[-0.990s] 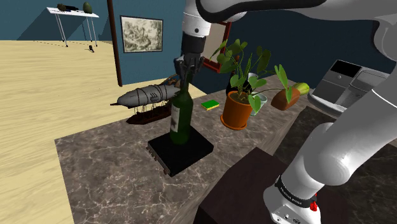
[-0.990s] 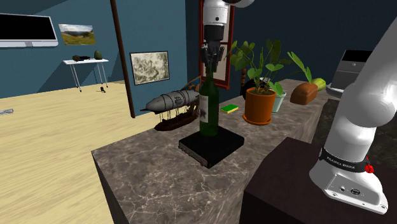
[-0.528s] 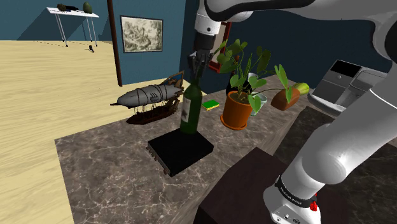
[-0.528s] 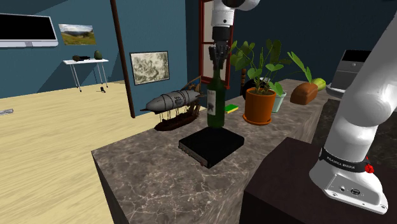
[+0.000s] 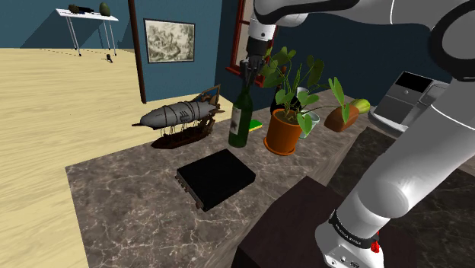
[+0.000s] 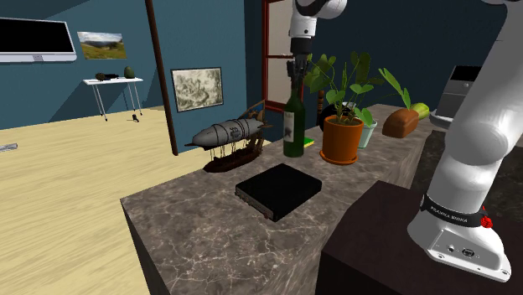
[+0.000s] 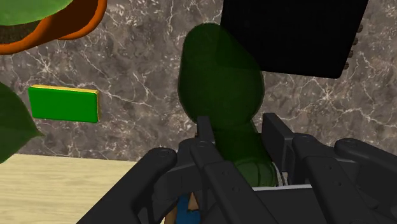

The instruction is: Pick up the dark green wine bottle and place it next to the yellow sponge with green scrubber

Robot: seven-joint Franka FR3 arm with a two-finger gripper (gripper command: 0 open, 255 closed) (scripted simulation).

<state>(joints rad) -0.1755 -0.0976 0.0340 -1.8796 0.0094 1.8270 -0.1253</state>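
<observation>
The dark green wine bottle [image 5: 240, 119] hangs upright just above the marble counter, held by its neck in my gripper [image 5: 249, 71], which is shut on it. In the second exterior view the wine bottle [image 6: 292, 126] and my gripper [image 6: 297, 69] sit between the airship model and the potted plant. The yellow sponge with its green scrubber face [image 7: 63, 104] lies on the counter beside the bottle [image 7: 221, 89]; in the shoulder view the sponge [image 5: 254, 126] peeks out right behind the bottle. My gripper [image 7: 238, 137] clasps the neck from both sides.
A black flat box [image 5: 216, 179] lies on the counter [image 5: 122, 205] in front of the bottle. An airship model [image 5: 176, 118] stands to the shoulder view's left, an orange potted plant [image 5: 285, 126] to the right, and a brown loaf [image 6: 401, 123] beyond it.
The gripper has carried the bottle off the black box, away from the stand toward the sponge and plant. It stayed shut on the neck throughout.
</observation>
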